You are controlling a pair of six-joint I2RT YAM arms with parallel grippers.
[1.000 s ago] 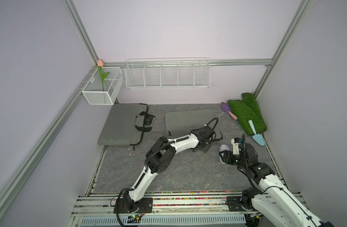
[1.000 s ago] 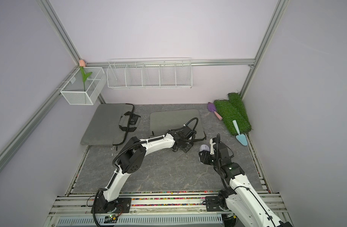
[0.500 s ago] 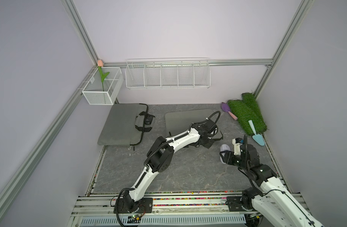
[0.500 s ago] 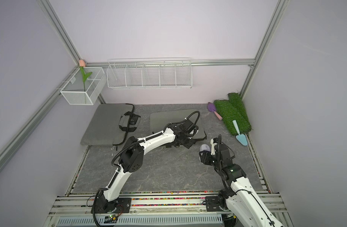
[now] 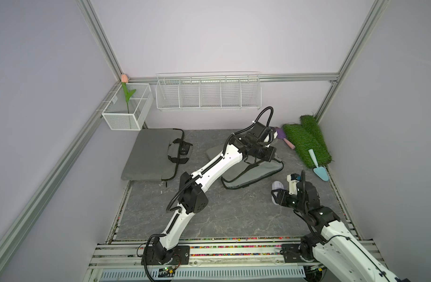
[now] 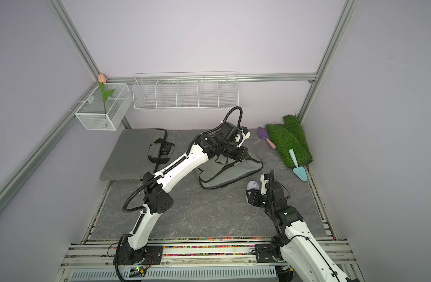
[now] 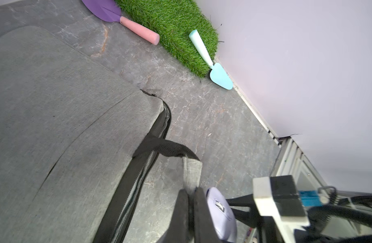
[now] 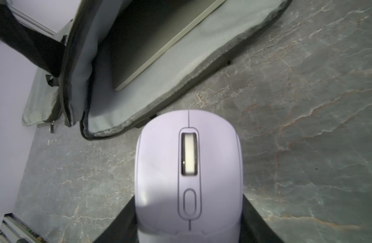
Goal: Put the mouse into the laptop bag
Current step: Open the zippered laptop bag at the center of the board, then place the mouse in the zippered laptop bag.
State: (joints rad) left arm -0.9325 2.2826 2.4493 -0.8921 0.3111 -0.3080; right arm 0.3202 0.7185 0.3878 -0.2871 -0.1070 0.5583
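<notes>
The right claw (image 8: 188, 223) is part open, fingers (image 8: 117, 229) clamped on the sides of the lilac mouse (image 8: 188, 160), which hangs at lower right in both top views, just short of the laptop bag (image 5: 254, 171). The left claw (image 7: 190, 199) is pinched tight on the bag's handle (image 7: 192, 172), holding the flap up. If that handle slips, the mouth drops closed; the smooth mouse may also snag on the zipper edge (image 8: 180, 95). A flat grey slab (image 8: 151, 35) fills much of the inside. A second bag (image 5: 151, 153) at left, grass mats (image 5: 304, 141), a purple trowel (image 5: 281, 133) and a blue trowel (image 5: 318, 166) lie well apart.
</notes>
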